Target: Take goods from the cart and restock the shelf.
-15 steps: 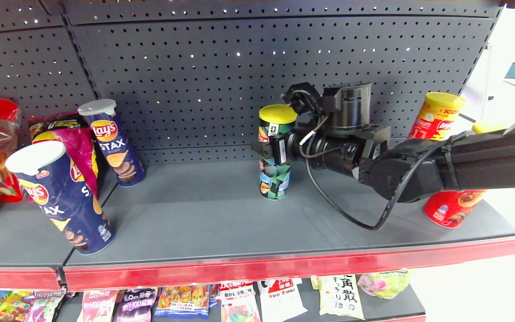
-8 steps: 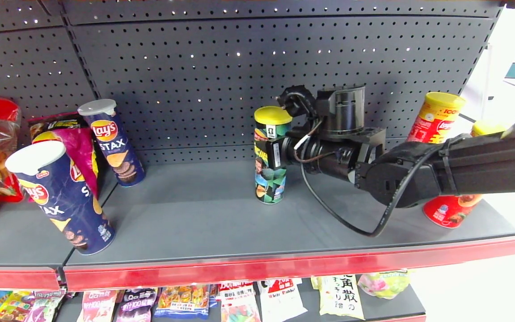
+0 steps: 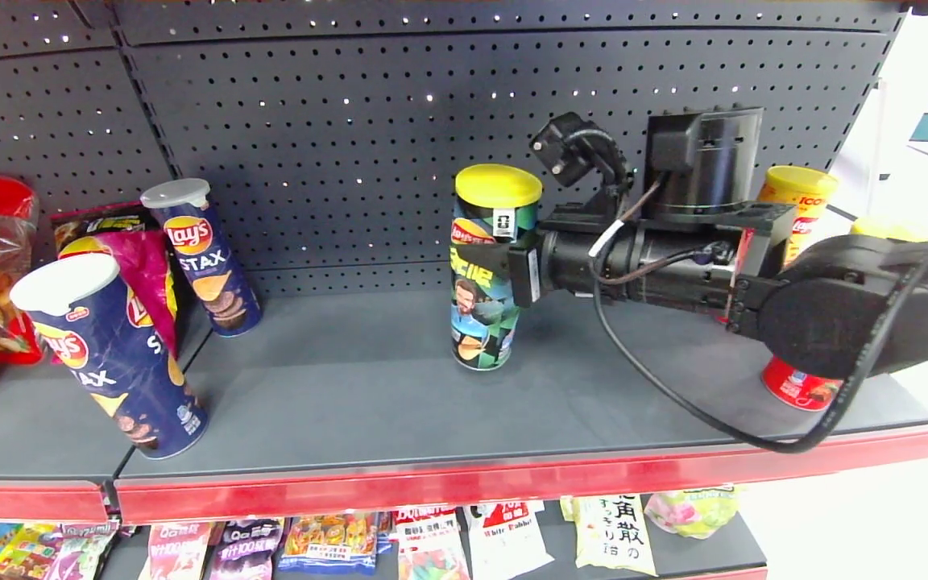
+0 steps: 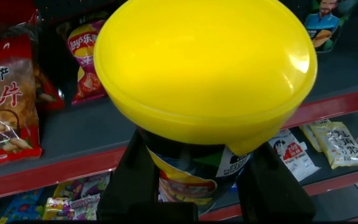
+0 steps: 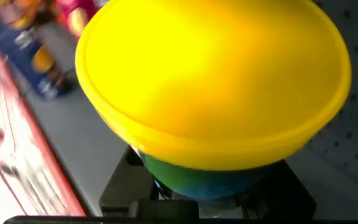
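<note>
Right gripper [image 3: 490, 264] pinches a yellow-lidded can [image 3: 482, 318], upright at the middle of the shelf [image 3: 351, 387], between a blue tube [image 3: 205, 256] and a red can [image 3: 798, 383]. Left gripper [image 4: 197, 180] clamps a second can [image 4: 207, 68], also yellow-lidded, by its body.

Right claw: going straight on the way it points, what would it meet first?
The right claw grips the green can. Past it the shelf looks bare until the upright blue can, likely in line, though depth is unclear.
</note>
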Robot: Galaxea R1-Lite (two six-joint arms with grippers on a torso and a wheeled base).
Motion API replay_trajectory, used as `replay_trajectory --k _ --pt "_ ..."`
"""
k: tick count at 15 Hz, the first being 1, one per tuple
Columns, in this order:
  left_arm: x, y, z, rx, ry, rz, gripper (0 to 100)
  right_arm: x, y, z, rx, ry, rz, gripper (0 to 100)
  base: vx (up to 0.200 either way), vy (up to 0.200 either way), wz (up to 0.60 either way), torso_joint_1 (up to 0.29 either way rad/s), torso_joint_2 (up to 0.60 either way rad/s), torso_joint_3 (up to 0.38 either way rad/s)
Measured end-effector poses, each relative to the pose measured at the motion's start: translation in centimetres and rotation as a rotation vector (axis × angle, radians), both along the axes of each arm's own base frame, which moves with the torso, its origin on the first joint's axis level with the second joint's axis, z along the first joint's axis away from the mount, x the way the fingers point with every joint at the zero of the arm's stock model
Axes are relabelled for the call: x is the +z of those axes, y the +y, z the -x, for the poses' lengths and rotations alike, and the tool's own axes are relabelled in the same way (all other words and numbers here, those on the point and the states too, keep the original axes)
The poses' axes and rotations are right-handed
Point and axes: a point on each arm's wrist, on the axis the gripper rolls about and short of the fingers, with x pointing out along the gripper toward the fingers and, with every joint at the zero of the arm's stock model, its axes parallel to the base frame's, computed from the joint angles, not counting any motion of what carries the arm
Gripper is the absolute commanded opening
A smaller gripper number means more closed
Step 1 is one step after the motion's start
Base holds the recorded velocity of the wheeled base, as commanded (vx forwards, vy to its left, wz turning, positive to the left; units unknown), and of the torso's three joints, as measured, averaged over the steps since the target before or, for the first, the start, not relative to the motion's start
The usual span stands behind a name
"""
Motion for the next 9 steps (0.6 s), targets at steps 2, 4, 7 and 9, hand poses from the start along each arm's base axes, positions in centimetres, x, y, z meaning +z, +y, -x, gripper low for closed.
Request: replay_trajectory --k 2,4,7,9 --pt "0.0 0.0 0.0 -0.001 0.0 0.0 0 0.1 -1.9 0.0 0.089 -0.049 0.034 0 0.0 0.0 0.0 0.0 0.0 0.0" --pt "0.0 0.0 0.0 -0.001 0.001 0.0 0 0.1 -3.0 0.6 0.138 -0.044 0.037 0 0.0 0.0 0.0 0.0 0.0 0.0" --pt "0.0 0.0 -0.1 -0.005 0.005 -0.001 0 -0.7 -4.0 2.2 0.215 0.0 0.043 0 0.0 0.0 0.0 0.0 0.0 0.0" --pt "0.0 0.0 -0.2 -0.006 0.01 -0.001 0 -1.3 -4.1 3.3 0.255 0.025 0.05 0 0.0 0.0 0.0 0.0 0.0 0.0"
